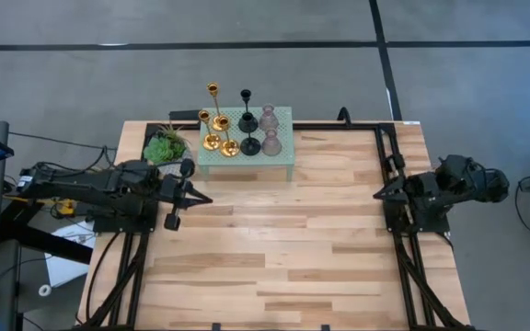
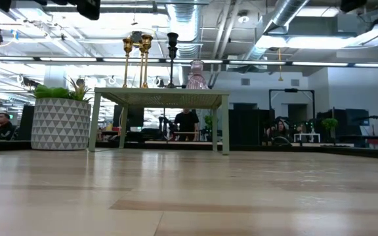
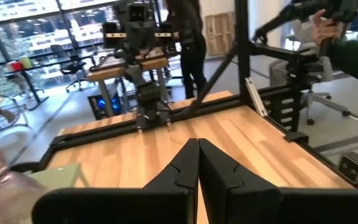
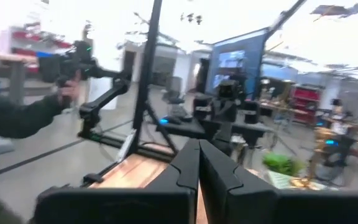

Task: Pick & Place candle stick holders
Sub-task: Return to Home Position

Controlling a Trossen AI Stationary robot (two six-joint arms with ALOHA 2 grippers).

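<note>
The right gripper (image 4: 199, 147) is shown with its jaws pressed together, empty. Straight beyond the jaws the left arm (image 4: 225, 102) is seen, with a green plant (image 4: 281, 163) to one side and a person's sleeve (image 4: 17, 115) to the other.

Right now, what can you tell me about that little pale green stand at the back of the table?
The pale green stand is a low rectangular bench, seemingly metal with a perforated top, upright on thin legs on the wooden table. On it stand three gold candle holders, two black ones and two pink ones. A potted plant sits close beside it.
</note>
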